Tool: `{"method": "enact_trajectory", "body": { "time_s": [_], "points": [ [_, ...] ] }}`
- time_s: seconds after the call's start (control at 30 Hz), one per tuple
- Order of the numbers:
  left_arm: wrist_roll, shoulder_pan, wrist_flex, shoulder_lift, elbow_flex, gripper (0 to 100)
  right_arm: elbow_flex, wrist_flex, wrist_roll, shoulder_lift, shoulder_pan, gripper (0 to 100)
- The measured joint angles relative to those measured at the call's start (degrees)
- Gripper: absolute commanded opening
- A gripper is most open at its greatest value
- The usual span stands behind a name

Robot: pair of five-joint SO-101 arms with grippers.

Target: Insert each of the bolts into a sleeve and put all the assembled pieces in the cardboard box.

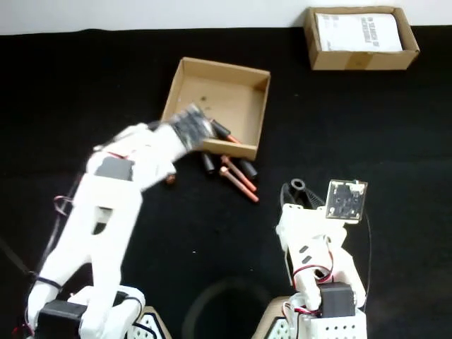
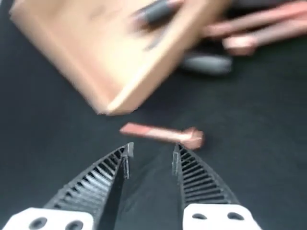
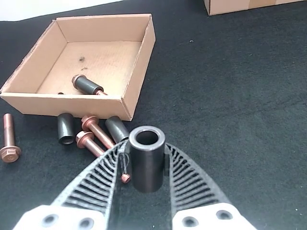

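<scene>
My left gripper [image 2: 151, 155] is open well above the black mat, and a copper bolt [image 2: 160, 134] lies crosswise right beyond its fingertips, near a corner of the cardboard box [image 2: 120, 52]. My right gripper [image 3: 146, 153] is shut on an upright black sleeve [image 3: 147, 165], held well above the mat in front of the box [image 3: 136, 62]. One assembled bolt and sleeve [image 3: 86, 86] lies inside the box. Outside its near wall lie two loose sleeves [image 3: 65, 128] [image 3: 117, 128] and two bolts [image 3: 96, 125] [image 3: 91, 143]. The high view shows the held sleeve [image 1: 297, 186].
A second cardboard box [image 1: 360, 56] with a printed sheet stands at the far right corner. The left arm [image 1: 127, 169] stretches over the mat to the open box's [image 1: 185, 78] near left corner. Dark mat lies open to the left and right.
</scene>
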Motion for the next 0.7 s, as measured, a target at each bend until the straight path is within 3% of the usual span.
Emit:
{"method": "enact_trajectory", "body": {
  "time_s": [0.17, 0.3, 0.53, 0.7],
  "points": [
    [-18.9, 0.8, -6.7, 0.0, 7.6, 11, 0.0, 0.0, 0.0, 0.0, 0.0, 0.6],
    [-32.1, -2.0, -20.7, 0.0, 15.9, 12, 0.0, 0.0, 0.0, 0.0, 0.0, 0.6],
    [-33.5, -5.4, -54.4, 6.4, 26.4, 12, 0.0, 0.0, 0.0, 0.0, 0.0, 0.6],
    [-33.6, -5.4, -64.8, 16.9, 22.7, 12, 0.0, 0.0, 0.0, 0.0, 0.0, 0.6]
  ]
}}
